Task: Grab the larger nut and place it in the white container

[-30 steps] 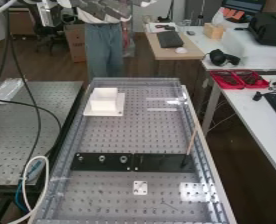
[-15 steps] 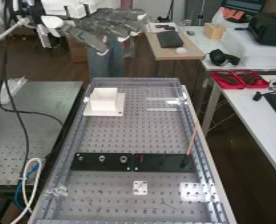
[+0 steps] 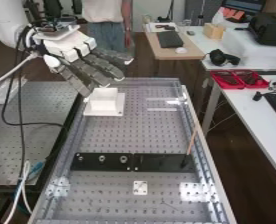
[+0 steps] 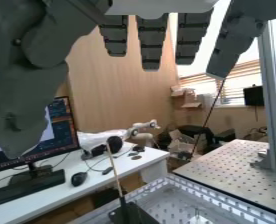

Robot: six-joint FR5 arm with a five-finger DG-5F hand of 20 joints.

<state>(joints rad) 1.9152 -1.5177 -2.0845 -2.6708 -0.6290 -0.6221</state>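
And down it had come! In the high view the dark grey robotic hand with white shell pieces [image 3: 92, 73] had dropped well below where it hung half a second earlier, when it was up near the view's top edge, and a second earlier only a part of it had shown there. Its grey fingers now slanted more steeply down toward the bench, with the fingertips near the white block-shaped container on its white plate [image 3: 103, 104]; whether they touched it, I could not tell. The hand was released, its fingers [image 4: 152, 42] extended and apart in the wrist view.

No change over at the flat black bar [image 3: 112, 167]! There the larger round metal nut [image 3: 102, 158] sat exactly where it had been, in the middle of the row, between the smaller round metal nut [image 3: 80, 158] and the round metal bearing [image 3: 123, 159], well apart from the hand. The container had kept its spot too, and so had the thin wooden stick [image 3: 192, 141], leaning a little at the bench's side. The black cables [image 3: 21, 100] beside the arm, though, had swung into a new curve.
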